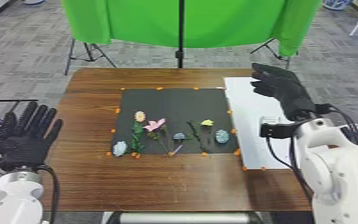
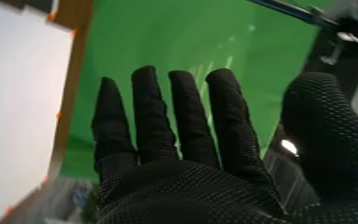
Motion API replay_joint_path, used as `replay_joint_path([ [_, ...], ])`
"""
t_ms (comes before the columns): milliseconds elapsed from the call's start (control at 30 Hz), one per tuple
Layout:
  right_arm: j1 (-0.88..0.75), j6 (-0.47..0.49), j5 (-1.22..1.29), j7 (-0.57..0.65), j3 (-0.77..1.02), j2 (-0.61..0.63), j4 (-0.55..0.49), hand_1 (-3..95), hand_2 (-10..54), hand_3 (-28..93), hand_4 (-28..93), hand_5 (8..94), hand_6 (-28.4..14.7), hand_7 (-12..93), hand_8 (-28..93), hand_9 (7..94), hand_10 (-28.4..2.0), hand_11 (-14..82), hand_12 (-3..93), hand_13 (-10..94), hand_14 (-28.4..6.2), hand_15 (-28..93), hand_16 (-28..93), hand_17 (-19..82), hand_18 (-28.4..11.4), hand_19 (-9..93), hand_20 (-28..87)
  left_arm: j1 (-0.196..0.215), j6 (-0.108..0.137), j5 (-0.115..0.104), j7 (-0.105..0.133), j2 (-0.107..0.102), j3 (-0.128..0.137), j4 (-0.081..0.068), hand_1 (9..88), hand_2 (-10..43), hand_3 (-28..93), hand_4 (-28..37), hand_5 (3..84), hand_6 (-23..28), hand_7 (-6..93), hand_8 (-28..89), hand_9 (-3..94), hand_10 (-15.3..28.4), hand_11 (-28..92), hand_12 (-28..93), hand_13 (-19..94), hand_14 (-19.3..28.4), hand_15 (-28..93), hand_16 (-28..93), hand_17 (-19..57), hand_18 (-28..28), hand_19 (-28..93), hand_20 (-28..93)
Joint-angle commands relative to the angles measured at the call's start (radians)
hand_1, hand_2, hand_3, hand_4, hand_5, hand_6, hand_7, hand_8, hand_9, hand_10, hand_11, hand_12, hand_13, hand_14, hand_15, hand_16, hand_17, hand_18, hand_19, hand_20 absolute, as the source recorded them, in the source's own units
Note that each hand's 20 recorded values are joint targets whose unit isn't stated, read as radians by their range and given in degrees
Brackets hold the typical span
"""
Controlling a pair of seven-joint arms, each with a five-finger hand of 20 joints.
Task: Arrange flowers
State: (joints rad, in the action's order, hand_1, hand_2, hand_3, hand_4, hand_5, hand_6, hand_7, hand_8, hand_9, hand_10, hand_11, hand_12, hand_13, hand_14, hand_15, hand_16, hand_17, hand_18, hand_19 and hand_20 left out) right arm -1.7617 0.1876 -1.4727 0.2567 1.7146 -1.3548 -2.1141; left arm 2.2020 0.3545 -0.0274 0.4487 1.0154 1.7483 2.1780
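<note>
Near the middle of the surface [image 1: 140, 190] lies a black mat [image 1: 171, 102], and the flowers you are arranging rest on it, mostly across its half nearer you. Taking twelve o'clock as straight away from you, the pink flower [image 1: 154, 124] sits just toward nine from the mat's centre. Between nine and ten you find the cream flower [image 1: 140, 116], with a leafy green stem [image 1: 137, 140] running from it toward six. The yellow flower [image 1: 207, 123] is at three, the small blue-grey bloom [image 1: 179, 136] at six. Two pale blue pieces flank the group: one oval piece [image 1: 222, 136] at four, one longer piece [image 1: 119, 148] between seven and eight.

Orange marks [image 1: 118, 110] dot the mat's edges. Beside the mat, toward three, lies a white sheet [image 1: 244, 100].

Your right hand [image 1: 282, 86] hangs between two and three o'clock from the surface's centre, over the sheet's far part. The right wrist view shows that hand [image 2: 193, 187] open, its fingers straight and slightly fanned, its thumb well apart from them. Your left hand [image 1: 22, 142] is at nine, just off the surface's edge, with its fingers spread. Beyond the surface, at twelve, hangs a green cloth [image 1: 131, 25] with a dark pole [image 1: 181, 35] upright before it.
</note>
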Motion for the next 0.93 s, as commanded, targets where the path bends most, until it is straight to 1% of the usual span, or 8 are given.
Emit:
replay_joint_path([
  [33, -0.056, -0.01, 0.349, -0.051, 0.028, -0.045, -0.045, 21.5, 8.9, 80, -28, 42.3, -1.0, 8, -9, 41.1, -12.2, 4.2, 12.0, 34, -13.8, 10, 23, 14, -15.3, 28, 20, 0.036, -0.01, -0.006, 0.017, 0.02, 0.012, 0.007, 27.0, 13.7, 77, -28.3, 44.3, 9.0, 13.1, -11, 38.6, 14.2, 20, 9, 30, 13.0, 22, -3, -6.2, 13.4, 32, 12],
  [167, -0.07, 0.019, 0.379, -0.028, 0.047, -0.066, -0.049, 20.8, 8.9, 80, -28, 41.4, -1.0, 7, -9, 40.0, -12.3, 4.1, 11.8, 33, -14.0, 9, 23, 14, -15.3, 27, 21, 0.052, 0.001, -0.017, 0.013, 0.034, 0.014, 0.011, 27.0, 13.7, 77, -28.3, 44.3, 8.9, 13.2, -11, 38.6, 14.2, 20, 9, 31, 12.9, 22, -3, -6.1, 13.4, 32, 12],
  [433, -0.095, 0.045, 0.379, 0.0, 0.079, -0.087, -0.059, 20.6, 9.0, 80, -28, 41.8, -0.9, 8, -9, 39.7, -12.1, 4.1, 11.7, 33, -14.2, 9, 23, 13, -15.3, 26, 21, 0.05, -0.013, -0.01, 0.025, 0.026, 0.014, 0.013, 26.6, 13.8, 76, -28.3, 44.5, 8.7, 12.8, -11, 39.0, 13.9, 19, 9, 31, 12.4, 20, -3, -6.1, 13.5, 32, 12],
  [533, -0.091, 0.025, 0.376, -0.011, 0.079, -0.076, -0.061, 20.4, 9.2, 80, -28, 41.9, -0.9, 8, -9, 39.7, -11.9, 4.1, 11.6, 33, -14.4, 9, 23, 13, -15.3, 26, 22, 0.018, -0.024, -0.004, 0.033, 0.016, -0.003, 0.0, 26.2, 13.9, 76, -28.3, 44.5, 8.5, 12.2, -11, 39.3, 13.7, 18, 9, 31, 12.1, 20, -3, -6.0, 13.5, 32, 12],
  [633, -0.085, 0.013, 0.376, -0.01, 0.097, -0.059, -0.067, 20.4, 9.3, 80, -28, 42.0, -1.0, 8, -9, 39.8, -12.0, 4.2, 11.7, 33, -14.4, 9, 23, 13, -15.3, 26, 22, -0.043, -0.035, 0.01, 0.032, -0.005, -0.046, -0.022, 26.2, 13.8, 76, -28.3, 44.4, 8.3, 11.9, -11, 39.5, 13.5, 18, 9, 31, 12.0, 19, -3, -6.0, 13.5, 32, 12],
  [700, -0.083, -0.006, 0.374, -0.025, 0.103, -0.056, -0.074, 20.4, 9.4, 80, -28, 42.1, -1.1, 8, -9, 39.9, -12.1, 4.2, 11.7, 33, -14.4, 9, 23, 13, -15.3, 26, 22, -0.093, -0.063, 0.025, 0.025, -0.028, -0.067, -0.039, 26.2, 13.8, 76, -28.3, 44.4, 8.2, 11.7, -11, 39.5, 13.4, 17, 9, 31, 12.0, 19, -3, -6.0, 13.5, 32, 12],
  [767, -0.074, -0.014, 0.376, -0.02, 0.095, -0.048, -0.063, 20.4, 9.4, 80, -28, 42.5, -1.2, 8, -9, 39.9, -12.1, 4.2, 11.7, 33, -14.4, 9, 23, 13, -15.3, 26, 22, -0.101, -0.061, 0.054, 0.016, -0.054, -0.066, -0.039, 26.2, 13.8, 76, -28.3, 44.3, 8.2, 11.5, -11, 39.5, 13.4, 17, 9, 31, 11.9, 19, -3, -6.0, 13.5, 32, 12],
  [933, -0.089, -0.032, 0.385, -0.022, 0.106, -0.043, -0.079, 20.4, 9.5, 80, -28, 42.6, -1.2, 8, -9, 40.2, -11.9, 4.3, 11.8, 33, -14.4, 9, 24, 13, -15.3, 26, 22, -0.171, -0.062, 0.105, 0.002, -0.072, -0.102, -0.06, 26.4, 13.7, 76, -28.3, 44.0, 8.0, 11.2, -11, 39.1, 13.3, 16, 9, 31, 11.8, 18, -3, -6.0, 13.4, 31, 12],
])
